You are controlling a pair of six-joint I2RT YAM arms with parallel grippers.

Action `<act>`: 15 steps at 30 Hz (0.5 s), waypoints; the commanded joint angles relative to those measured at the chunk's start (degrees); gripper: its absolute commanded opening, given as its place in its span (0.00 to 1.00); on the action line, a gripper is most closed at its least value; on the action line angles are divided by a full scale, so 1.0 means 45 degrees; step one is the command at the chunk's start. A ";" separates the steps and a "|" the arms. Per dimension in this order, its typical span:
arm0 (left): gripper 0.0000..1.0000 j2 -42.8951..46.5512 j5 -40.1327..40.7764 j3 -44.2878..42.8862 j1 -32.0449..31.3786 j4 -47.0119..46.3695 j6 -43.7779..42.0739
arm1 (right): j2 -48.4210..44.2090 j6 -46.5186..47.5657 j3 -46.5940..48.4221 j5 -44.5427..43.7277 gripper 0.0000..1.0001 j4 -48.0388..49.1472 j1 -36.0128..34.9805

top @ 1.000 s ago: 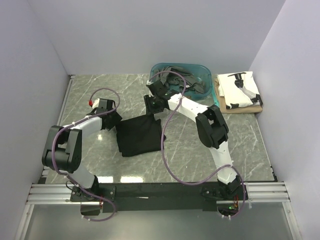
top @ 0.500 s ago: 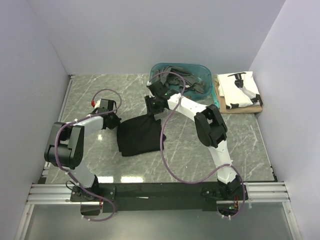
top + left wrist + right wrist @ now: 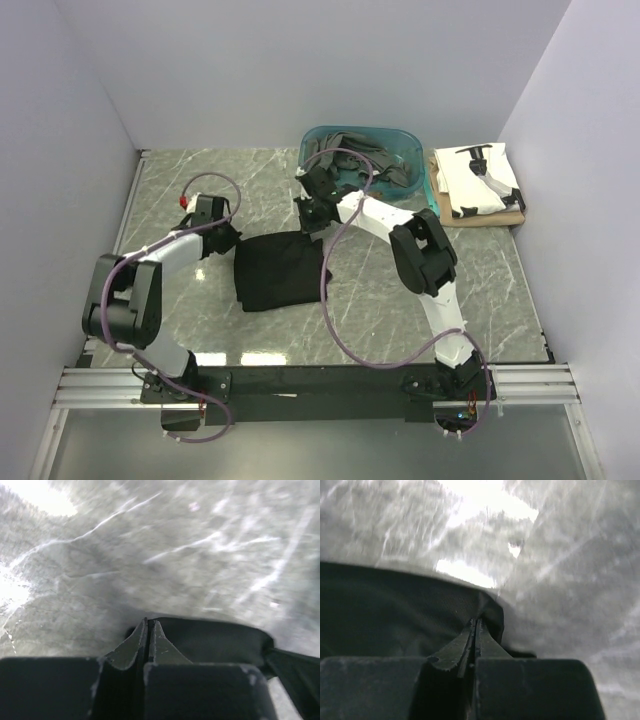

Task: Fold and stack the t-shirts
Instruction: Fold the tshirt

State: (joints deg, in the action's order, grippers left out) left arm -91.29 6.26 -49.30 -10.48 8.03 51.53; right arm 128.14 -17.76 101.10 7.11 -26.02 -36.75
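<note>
A plain black t-shirt [image 3: 280,272] lies partly folded in the middle of the marble table. My left gripper [image 3: 230,240] is down at its far left corner. In the left wrist view that gripper [image 3: 148,622] is shut, pinching the edge of the black cloth [image 3: 210,640]. My right gripper [image 3: 308,222] is at the far right corner. Seen from the right wrist, this gripper [image 3: 476,622] is shut on a small raised fold of the shirt [image 3: 390,615]. At the far right a folded white t-shirt with black print [image 3: 478,178] rests on a tan one [image 3: 490,217].
A teal tub [image 3: 425,160] at the back holds several dark grey shirts [image 3: 365,160], just behind my right wrist. White walls close in the table on the left, back and right. Purple cables loop over both arms.
Both grippers went from open to shut on the black shirt's far corners, the left first and the right just now. The arms barely moved.
</note>
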 commanded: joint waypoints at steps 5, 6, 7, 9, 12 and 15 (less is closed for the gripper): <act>0.01 0.2449 -0.0122 0.0368 -0.0248 -0.0223 -0.0162 | -0.3410 -0.0408 -0.2034 0.0080 0.00 0.1385 -0.0114; 0.01 0.2666 -0.0025 0.0408 -0.0326 -0.0184 -0.0142 | -0.3706 -0.0448 -0.2307 0.0060 0.00 0.1484 -0.0114; 0.01 0.3055 0.0014 0.0447 -0.0385 -0.0145 -0.0161 | -0.4154 -0.0545 -0.2736 -0.0114 0.00 0.1524 -0.0133; 0.01 0.3370 0.0092 0.0486 -0.0581 -0.0144 -0.0161 | -0.4508 -0.0799 -0.2993 -0.0311 0.00 0.1427 -0.0095; 0.01 0.3684 -0.0005 0.0370 -0.0737 -0.0241 -0.0239 | -0.5017 -0.1092 -0.3520 -0.0682 0.00 0.1271 -0.0095; 0.01 0.3451 0.0053 0.0000 -0.0796 -0.0301 -0.0337 | -0.5232 -0.1463 -0.3892 -0.0975 0.00 0.1154 -0.0017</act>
State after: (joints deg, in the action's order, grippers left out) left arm -75.92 5.89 -47.59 -13.82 7.88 51.48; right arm 106.39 -21.93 85.14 5.15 -21.56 -36.88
